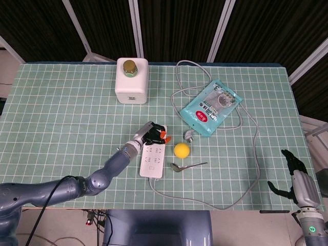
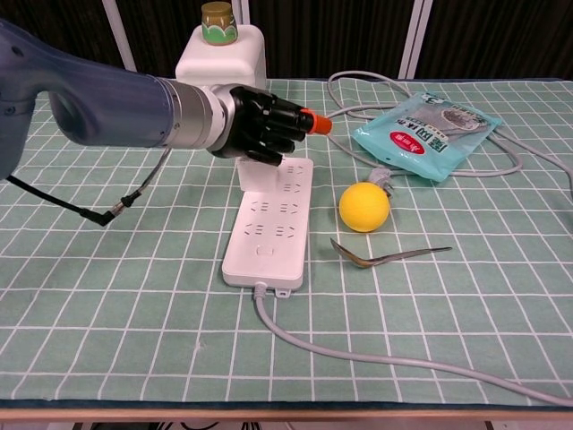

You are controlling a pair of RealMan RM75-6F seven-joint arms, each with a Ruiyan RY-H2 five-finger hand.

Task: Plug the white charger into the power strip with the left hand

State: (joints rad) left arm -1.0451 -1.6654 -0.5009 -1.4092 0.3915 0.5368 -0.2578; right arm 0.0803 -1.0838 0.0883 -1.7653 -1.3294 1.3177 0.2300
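The white power strip (image 2: 269, 231) lies lengthwise at the table's middle, also visible in the head view as the strip (image 1: 152, 161). My left hand (image 2: 260, 133) hovers over its far end and grips the white charger (image 2: 258, 175), which hangs below the fingers with its lower edge at the strip's far sockets. The head view shows the left hand (image 1: 154, 135) above the strip's top end, covering the charger. My right hand (image 1: 294, 177) is off the table's front right corner with its fingers apart and nothing in it.
A yellow ball (image 2: 363, 207) and a spoon (image 2: 389, 255) lie just right of the strip. A blue pouch (image 2: 428, 133) rests on loops of grey cable (image 1: 254, 148) at the right. A white container with a gold cap (image 2: 221, 49) stands behind the left hand.
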